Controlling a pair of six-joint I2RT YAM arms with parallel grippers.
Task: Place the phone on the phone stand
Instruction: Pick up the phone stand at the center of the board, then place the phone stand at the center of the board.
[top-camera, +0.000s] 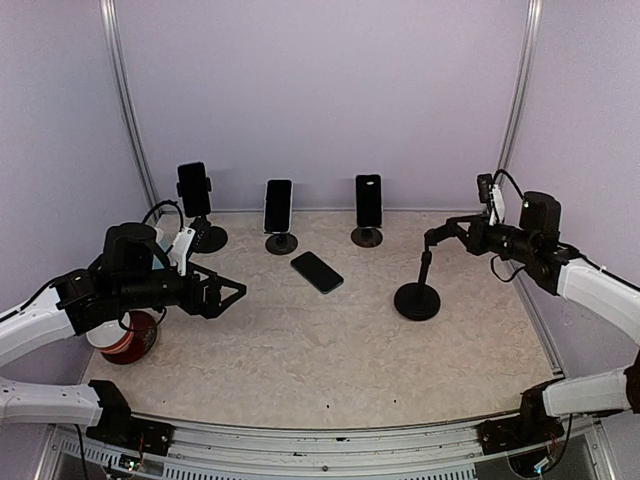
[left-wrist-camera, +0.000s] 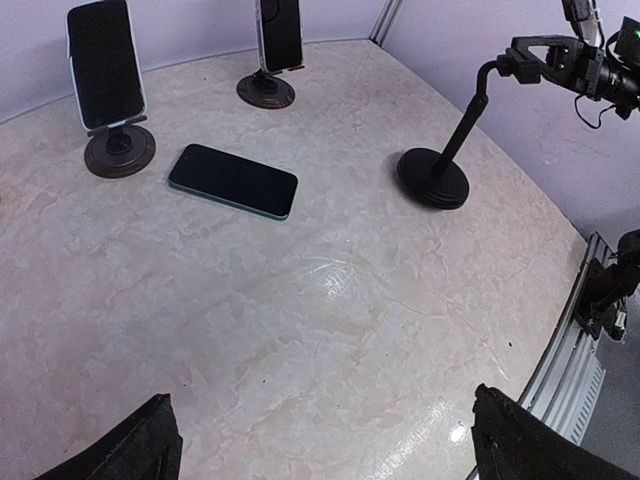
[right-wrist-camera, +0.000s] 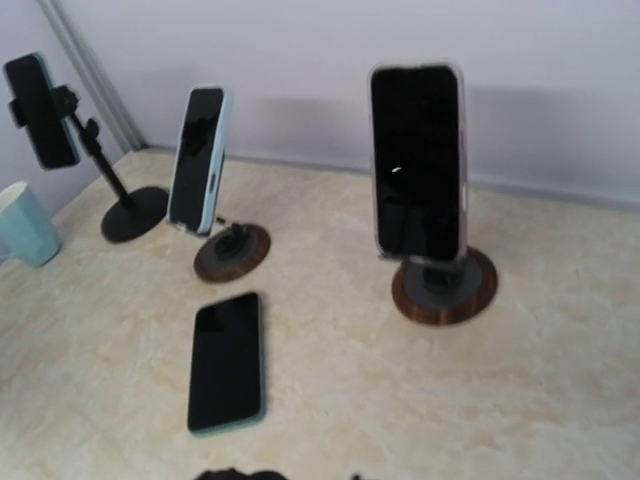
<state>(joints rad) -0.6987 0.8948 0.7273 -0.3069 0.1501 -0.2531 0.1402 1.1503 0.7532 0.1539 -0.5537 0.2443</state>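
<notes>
On the pale marbled table (top-camera: 300, 370), a phone is seen lying flat while an empty stand is gripped at its top.

At far left a red cup (top-camera: 131, 345) is seen beside the left arm; the left gripper (top-camera: 232, 294) is held above the table with its jaws spread wide and nothing between them; along the back wall three other phones are seen mounted upright, one on a tall stand (top-camera: 194, 190), two on low round bases (top-camera: 278, 206) (top-camera: 368, 200); the phone (top-camera: 317, 271) is laid screen-up near the table's middle, in front of those two and apart from both grippers; to its right the phone stand (top-camera: 417, 300) is seen upright with no phone on it; its head is clamped by the closed right gripper (top-camera: 438, 236).
</notes>
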